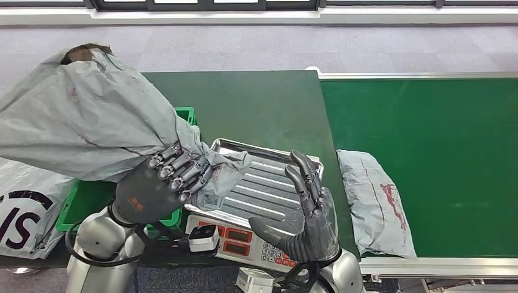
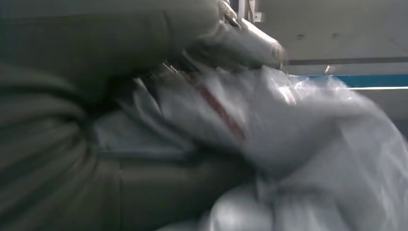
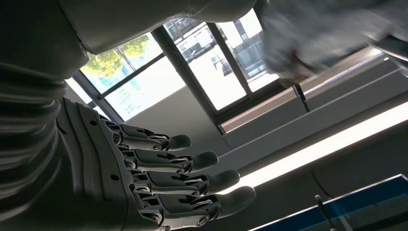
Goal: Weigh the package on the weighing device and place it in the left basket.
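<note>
Not much readable here tbh. The white bag [image 1: 24,207] at the far left of the head view has big dark letters, and the bit that shows looks like "IS", cut off by the edge. The grey parcel [image 1: 375,201] on the green belt has a red logo, too small to read. The scale [image 1: 244,241] has red display windows and a keypad, digits too blurry to tell.

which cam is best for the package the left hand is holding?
Head view: the held package shows nearly whole, raised over the green basket, gripped by the left robot hand. Left wrist view shows a blurred close-up; right wrist view a blurred patch.
</note>
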